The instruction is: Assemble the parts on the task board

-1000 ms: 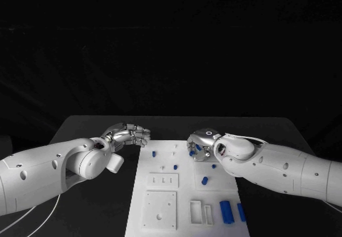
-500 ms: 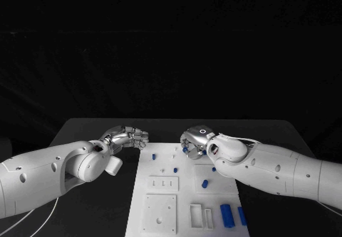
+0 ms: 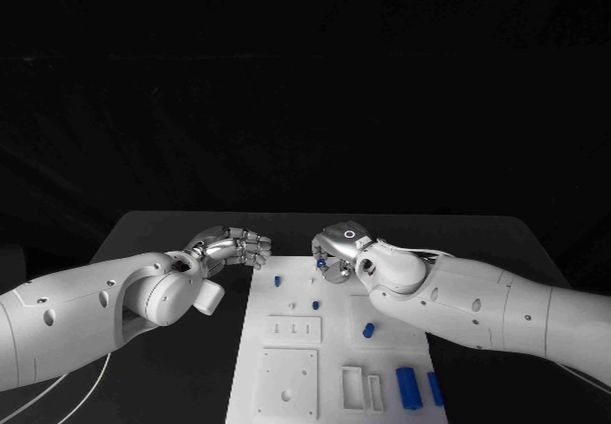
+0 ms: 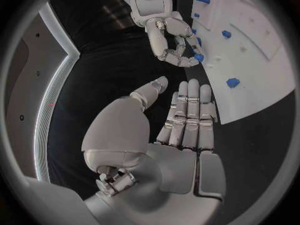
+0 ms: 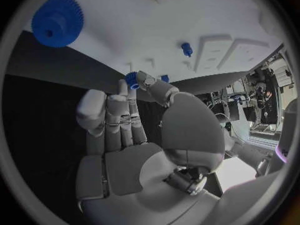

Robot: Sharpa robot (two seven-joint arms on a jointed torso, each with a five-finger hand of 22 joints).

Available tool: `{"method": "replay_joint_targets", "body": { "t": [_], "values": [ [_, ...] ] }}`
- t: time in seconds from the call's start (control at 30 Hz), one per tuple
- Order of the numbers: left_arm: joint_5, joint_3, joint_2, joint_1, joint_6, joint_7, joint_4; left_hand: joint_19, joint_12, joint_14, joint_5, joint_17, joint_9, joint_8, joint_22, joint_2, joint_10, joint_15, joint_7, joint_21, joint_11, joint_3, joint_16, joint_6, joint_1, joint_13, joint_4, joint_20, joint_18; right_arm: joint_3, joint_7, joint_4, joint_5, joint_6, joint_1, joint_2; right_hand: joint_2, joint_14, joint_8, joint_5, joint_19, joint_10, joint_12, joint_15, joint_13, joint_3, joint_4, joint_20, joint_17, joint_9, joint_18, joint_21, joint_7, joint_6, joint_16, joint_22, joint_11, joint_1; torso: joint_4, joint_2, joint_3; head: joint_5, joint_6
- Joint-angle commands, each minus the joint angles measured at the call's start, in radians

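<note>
The white task board (image 3: 255, 305) lies in the middle of the black table. My right hand (image 3: 337, 252) hovers over the board's far edge and pinches a small blue part (image 5: 131, 79) between thumb and fingertip; the left wrist view shows this part (image 4: 199, 58) at the tip of the right hand (image 4: 165, 32). A blue gear (image 5: 57, 21) lies on the board (image 5: 137, 20) beneath that hand. My left hand (image 3: 232, 246) floats just off the board's far left corner, its fingers (image 4: 187, 115) straight and side by side, holding nothing.
Small blue pegs (image 3: 278, 281) (image 3: 316, 305) (image 3: 368, 330) stand on the board. Two long blue blocks (image 3: 408, 387) lie at its near right. White raised plates (image 3: 293, 329) (image 3: 287, 378) and slotted frames (image 3: 359, 387) sit on its near half. Black table flanks the board.
My right hand has moved left and toward the board's far edge, carrying the small blue part. The left hand has barely shifted.
</note>
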Motion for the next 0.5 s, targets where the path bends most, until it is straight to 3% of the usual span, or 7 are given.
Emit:
{"method": "replay_joint_targets", "body": {
  "t": [0.03,0.5],
  "values": [
    [-0.007,0.002,0.007,0.002,0.009,0.005,0.003,-0.003,-0.005,-0.005,0.002,0.000,0.001,-0.005,0.021,0.003,0.005,0.000,0.007,0.004,0.005,0.005,0.005,-0.001,-0.008,0.002,-0.002,-0.003,0.010,0.000,-0.022,-0.009,-0.038,-0.015,-0.003,0.008,-0.006,-0.008,0.001,-0.005,0.019,0.041,0.000,-0.013,0.001,0.008,0.000,-0.020,-0.002,0.002,0.171,0.006,0.005,0.011,0.004,0.001,0.002,0.008,0.0018,0.000,-0.0025,-0.001,0.001],
    [-0.013,0.004,0.021,0.006,0.012,0.006,-0.002,-0.004,-0.007,-0.005,0.004,-0.001,0.002,-0.006,0.021,0.004,0.005,0.000,0.007,0.004,0.005,0.006,0.006,-0.001,-0.008,0.002,-0.003,-0.003,0.010,0.000,-0.017,-0.045,-0.037,-0.004,-0.012,0.043,-0.007,-0.009,-0.001,-0.010,0.019,0.041,-0.001,-0.013,0.002,0.012,0.001,-0.020,-0.003,0.002,0.171,0.006,0.005,0.011,0.005,0.001,0.002,0.008,0.0026,0.003,-0.0037,0.007,-0.002]
  ]
}}
